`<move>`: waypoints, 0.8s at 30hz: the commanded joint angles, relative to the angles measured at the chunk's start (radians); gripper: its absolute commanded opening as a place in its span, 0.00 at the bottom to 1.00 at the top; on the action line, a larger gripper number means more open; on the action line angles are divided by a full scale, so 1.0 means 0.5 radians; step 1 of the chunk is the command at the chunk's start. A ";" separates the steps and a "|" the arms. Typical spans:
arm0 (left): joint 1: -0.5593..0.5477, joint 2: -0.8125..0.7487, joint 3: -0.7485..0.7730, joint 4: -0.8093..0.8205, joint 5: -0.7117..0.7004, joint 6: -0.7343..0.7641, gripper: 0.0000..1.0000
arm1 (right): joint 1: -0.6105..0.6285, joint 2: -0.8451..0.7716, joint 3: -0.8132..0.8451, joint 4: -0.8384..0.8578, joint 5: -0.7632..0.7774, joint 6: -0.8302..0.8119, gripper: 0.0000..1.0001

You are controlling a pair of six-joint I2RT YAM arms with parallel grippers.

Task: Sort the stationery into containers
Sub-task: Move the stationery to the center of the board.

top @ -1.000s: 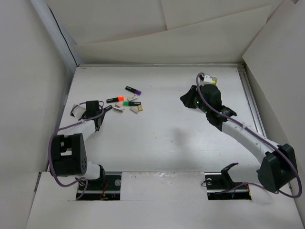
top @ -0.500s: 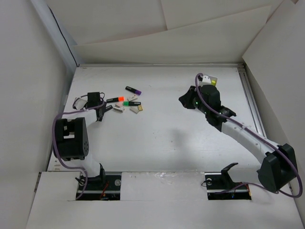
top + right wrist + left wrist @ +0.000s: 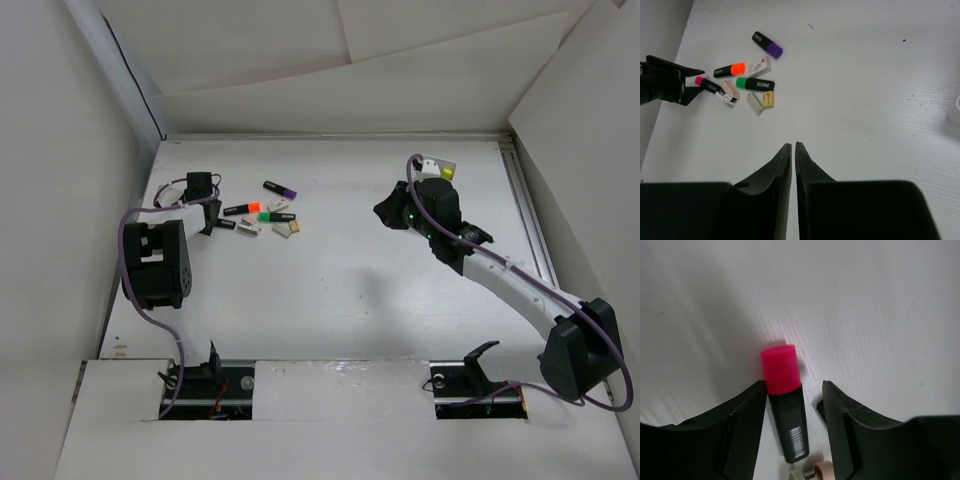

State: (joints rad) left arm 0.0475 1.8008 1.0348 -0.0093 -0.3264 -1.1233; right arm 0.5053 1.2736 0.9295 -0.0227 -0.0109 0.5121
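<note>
Four markers (image 3: 755, 83) right-wrist; left-wrist shows pink marker (image 3: 785, 405).

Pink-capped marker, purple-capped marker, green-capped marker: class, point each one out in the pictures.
Pink-capped marker (image 3: 788, 407): left wrist view, black body just below the cap.
Purple-capped marker (image 3: 766, 43): right wrist view, middle of the black body.
Green-capped marker (image 3: 756, 84): right wrist view, middle of the black body.

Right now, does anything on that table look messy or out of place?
Only the markers and the small blocks: they lie jumbled at all angles on the left part of the table, not sorted. The pink-capped marker sits between the open jaws of the left gripper. Nothing looks broken or spilled.
</note>
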 commanded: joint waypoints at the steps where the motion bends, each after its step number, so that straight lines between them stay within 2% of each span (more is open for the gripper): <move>1: 0.015 0.144 0.237 -0.266 -0.124 0.151 0.45 | 0.014 -0.001 0.046 0.052 -0.033 -0.033 0.13; 4: 0.015 0.267 0.409 -0.386 -0.099 0.230 0.36 | 0.014 -0.001 0.046 0.052 -0.052 -0.033 0.17; 7: 0.015 0.362 0.504 -0.478 -0.078 0.271 0.36 | 0.014 -0.001 0.046 0.052 -0.052 -0.033 0.23; 8: 0.015 0.381 0.556 -0.500 -0.077 0.307 0.29 | -0.007 -0.001 0.046 0.052 -0.052 -0.033 0.25; 10: 0.015 0.399 0.578 -0.537 -0.077 0.308 0.23 | -0.007 -0.022 0.046 0.052 -0.076 -0.033 0.30; 13: 0.015 0.418 0.578 -0.537 -0.059 0.347 0.24 | -0.007 -0.074 0.028 0.052 -0.076 -0.033 0.35; 18: 0.015 0.439 0.633 -0.558 -0.041 0.403 0.34 | -0.026 -0.114 0.028 0.052 -0.098 -0.033 0.38; 24: 0.015 0.476 0.676 -0.632 -0.041 0.461 0.35 | -0.026 -0.154 0.028 0.052 -0.098 -0.033 0.39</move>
State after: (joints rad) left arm 0.0475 2.0087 1.3632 -0.2291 -0.3515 -0.9291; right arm 0.4973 1.2324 0.9295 -0.0227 -0.0460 0.5014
